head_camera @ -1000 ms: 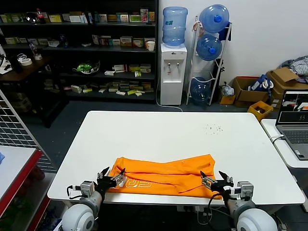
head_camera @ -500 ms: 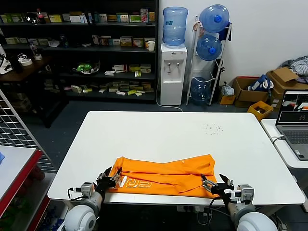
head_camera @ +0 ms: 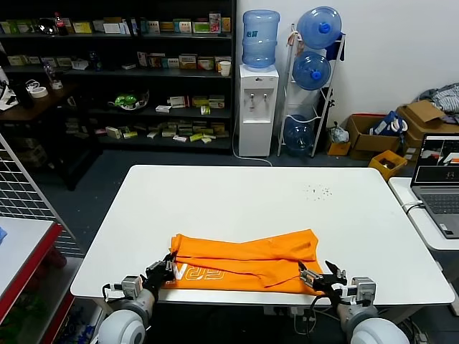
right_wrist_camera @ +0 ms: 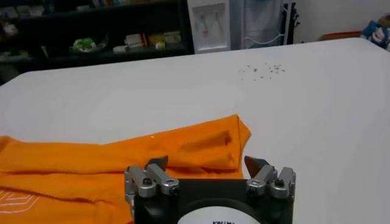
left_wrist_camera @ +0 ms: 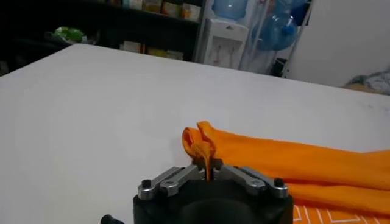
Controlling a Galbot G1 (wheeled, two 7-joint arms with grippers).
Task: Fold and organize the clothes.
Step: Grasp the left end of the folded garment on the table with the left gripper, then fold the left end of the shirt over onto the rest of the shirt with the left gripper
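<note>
The orange T-shirt (head_camera: 244, 259) lies folded into a long band across the near edge of the white table (head_camera: 251, 201), white lettering showing near its left end. My left gripper (head_camera: 167, 269) is shut on the shirt's left end; in the left wrist view the gripper (left_wrist_camera: 208, 168) pinches an orange fold (left_wrist_camera: 204, 143) between its fingers. My right gripper (head_camera: 317, 276) is open at the shirt's right end. In the right wrist view it (right_wrist_camera: 207, 163) stands open with the shirt's corner (right_wrist_camera: 213, 143) just beyond its fingertips, not gripped.
A laptop (head_camera: 439, 188) sits on a side table at the right. A wire rack and red-edged shelf (head_camera: 25, 236) stand at the left. A water dispenser (head_camera: 257, 107) and shelves stand beyond the table. Small dark specks (head_camera: 318, 191) dot the table's far right.
Both grippers have drawn back toward the near table edge. The left one has closed on the shirt's left end and pulled it slightly. The right one stays open.
</note>
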